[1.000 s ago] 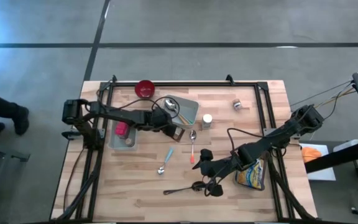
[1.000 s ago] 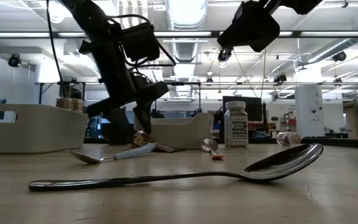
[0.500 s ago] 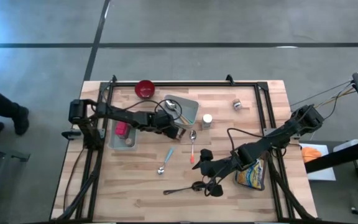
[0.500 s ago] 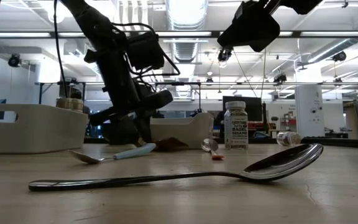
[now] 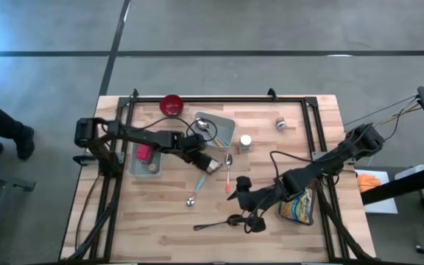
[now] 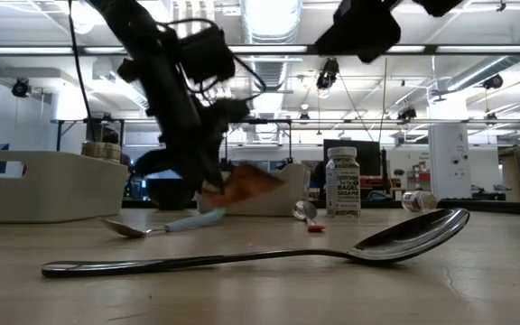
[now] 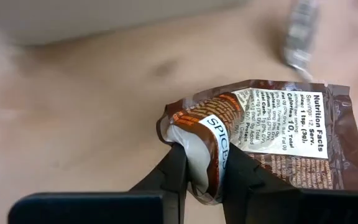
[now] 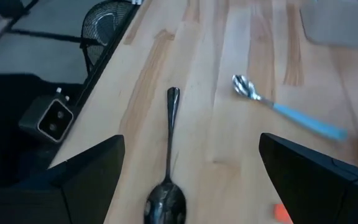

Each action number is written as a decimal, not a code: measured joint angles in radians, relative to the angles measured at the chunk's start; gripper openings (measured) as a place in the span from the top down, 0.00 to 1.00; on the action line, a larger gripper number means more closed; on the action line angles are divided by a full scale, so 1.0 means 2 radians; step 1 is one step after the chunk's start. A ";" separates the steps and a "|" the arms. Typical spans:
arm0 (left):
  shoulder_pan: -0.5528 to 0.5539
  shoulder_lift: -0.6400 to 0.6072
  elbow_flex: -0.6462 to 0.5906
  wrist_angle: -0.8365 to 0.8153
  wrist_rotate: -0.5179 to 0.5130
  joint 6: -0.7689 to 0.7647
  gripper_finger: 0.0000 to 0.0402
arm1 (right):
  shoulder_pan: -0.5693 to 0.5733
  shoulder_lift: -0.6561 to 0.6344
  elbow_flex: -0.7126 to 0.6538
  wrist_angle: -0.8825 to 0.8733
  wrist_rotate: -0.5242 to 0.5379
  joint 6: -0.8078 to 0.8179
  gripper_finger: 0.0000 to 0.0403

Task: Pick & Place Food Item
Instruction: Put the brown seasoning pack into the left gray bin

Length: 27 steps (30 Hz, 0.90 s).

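- The left gripper (image 5: 210,163), just left of the high view's centre, has its fingers clamped on a brown seasoning packet (image 7: 272,137); the left wrist view shows the crumpled end of the packet pinched between the two dark fingers (image 7: 173,168).
- In the low view the packet (image 6: 246,183) hangs tilted above the wooden table (image 6: 260,289), clear of the surface, left of centre in the frame.
- The packet's printed side faces the left wrist camera, with a nutrition panel readable on it.
- The right gripper (image 5: 247,210) hovers in the lower middle of the high view, its fingers spread wide with nothing between them; the right wrist view shows both fingers (image 8: 86,174) far apart above the table.
- A large dark spoon (image 5: 216,224) lies just beside the right gripper, at the bottom centre of the high view, and stretches across the foreground of the low view (image 6: 260,251).
- A spoon with a light blue handle (image 5: 196,188) lies just below the left gripper in the high view.
- A spoon with an orange-red handle (image 5: 228,173) lies just right of the left gripper.
- A grey tray (image 5: 225,131) sits above the left gripper, and a grey bin (image 5: 135,163) holding a pink item stands to the left.
- A red bowl (image 5: 171,104) sits near the table's upper edge, a small white bottle (image 5: 245,142) stands right of the tray, and a yellow snack bag (image 5: 299,207) lies at the lower right.
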<state>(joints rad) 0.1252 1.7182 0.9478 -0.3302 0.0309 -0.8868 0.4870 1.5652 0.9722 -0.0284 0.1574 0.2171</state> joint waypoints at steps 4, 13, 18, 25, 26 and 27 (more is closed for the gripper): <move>-0.006 -0.046 0.000 -0.003 0.048 0.015 0.86 | 0.007 -0.014 0.003 0.004 0.013 -0.025 0.08; -0.062 -0.185 -0.002 0.031 0.069 0.033 0.87 | 0.063 -0.072 0.010 0.058 0.195 -0.117 0.08; -0.112 -0.210 -0.003 0.118 0.078 0.038 0.87 | 0.082 -0.083 0.010 0.124 0.193 -0.221 0.08; -0.157 -0.206 -0.003 0.169 0.082 0.040 0.87 | 0.081 -0.078 0.010 0.141 0.142 -0.307 0.08; -0.163 -0.206 -0.003 0.173 0.082 0.040 0.87 | 0.081 -0.078 0.009 0.146 0.139 -0.314 0.08; -0.168 -0.206 -0.003 0.176 0.081 0.040 0.87 | 0.081 -0.078 0.009 0.149 0.136 -0.321 0.08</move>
<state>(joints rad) -0.2098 1.3052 0.9417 0.0222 0.1935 -0.8065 0.6481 1.4086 0.9909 0.2704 0.4298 -0.4251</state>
